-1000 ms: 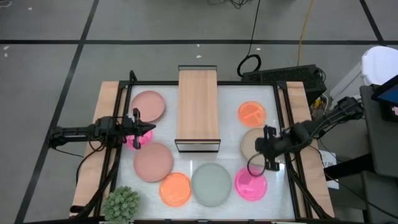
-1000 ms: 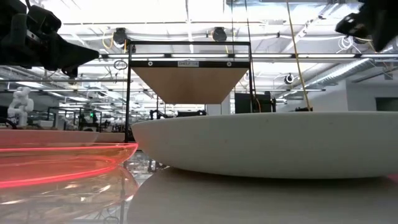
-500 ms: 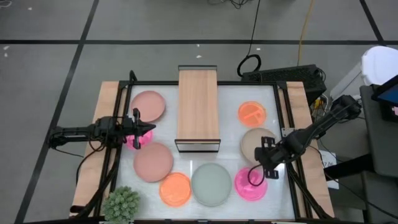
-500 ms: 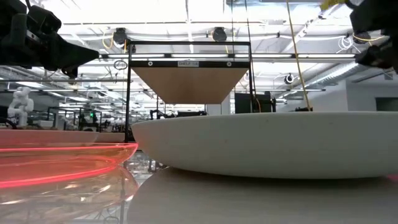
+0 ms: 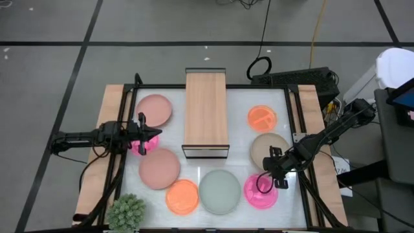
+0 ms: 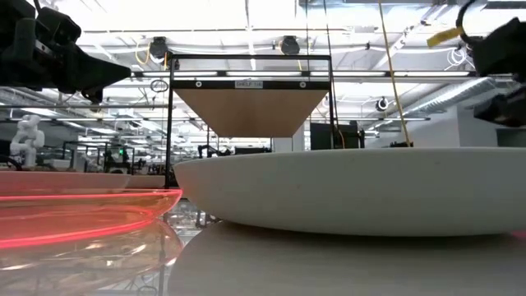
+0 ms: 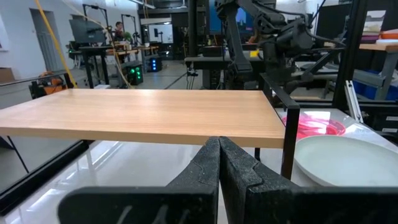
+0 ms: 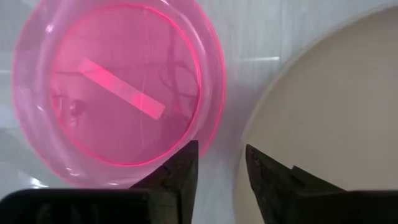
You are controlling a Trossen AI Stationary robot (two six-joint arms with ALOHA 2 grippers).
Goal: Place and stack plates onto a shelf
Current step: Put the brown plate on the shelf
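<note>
Near the table's right edge, my right tool (image 5: 266, 182) hangs narrowly parted between hot pink plate (image 5: 260, 192) and beige plate (image 5: 268, 148); left tool (image 5: 155, 134) pinched together, empty, beside the shelf (image 5: 206, 110).

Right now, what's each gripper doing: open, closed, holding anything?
Left gripper: jaws closed, empty, beside the shelf.
Right gripper: jaws open, empty, at the beige plate's rim, beside the hot pink plate.

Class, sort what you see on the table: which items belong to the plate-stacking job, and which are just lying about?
Job items: shelf; dusty pink plates; beige plate; pale green plate; orange plates; hot pink plates.

Lying about: spiky plant ball.
</note>
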